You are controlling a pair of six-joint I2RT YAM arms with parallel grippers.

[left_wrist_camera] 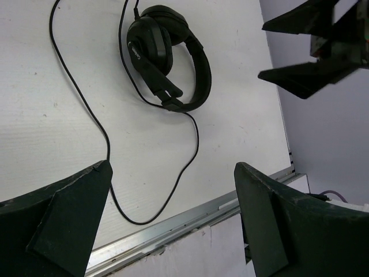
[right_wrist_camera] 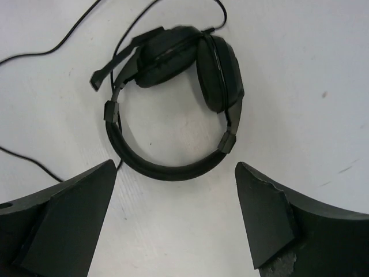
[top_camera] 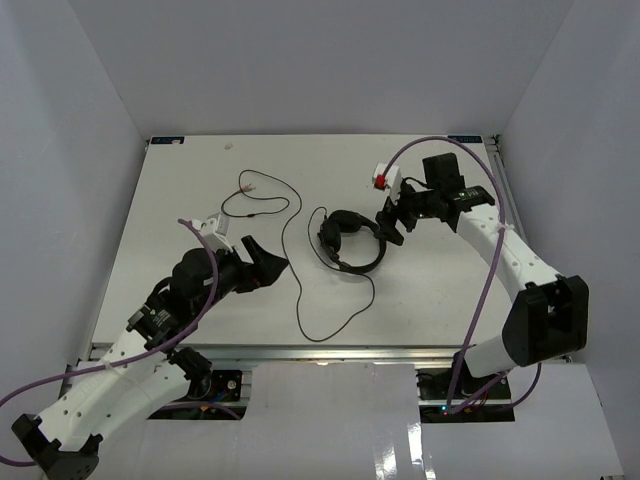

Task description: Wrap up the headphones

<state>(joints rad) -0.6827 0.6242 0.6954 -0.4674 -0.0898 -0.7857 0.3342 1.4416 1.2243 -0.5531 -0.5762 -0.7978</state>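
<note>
R claw (top_camera: pixel 391 226) & L claw (top_camera: pixel 268 262) both gaped wide, empty. I feared loose cord (top_camera: pixel 298 305) snagging a finger, dragging headphones (top_camera: pixel 352 240) askew.

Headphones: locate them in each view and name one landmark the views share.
Top external: headphones just right of centre, beside the right gripper.
Left wrist: upper centre.
Right wrist: centre, upper half.
Shared landmark: their thin black cord.
</note>
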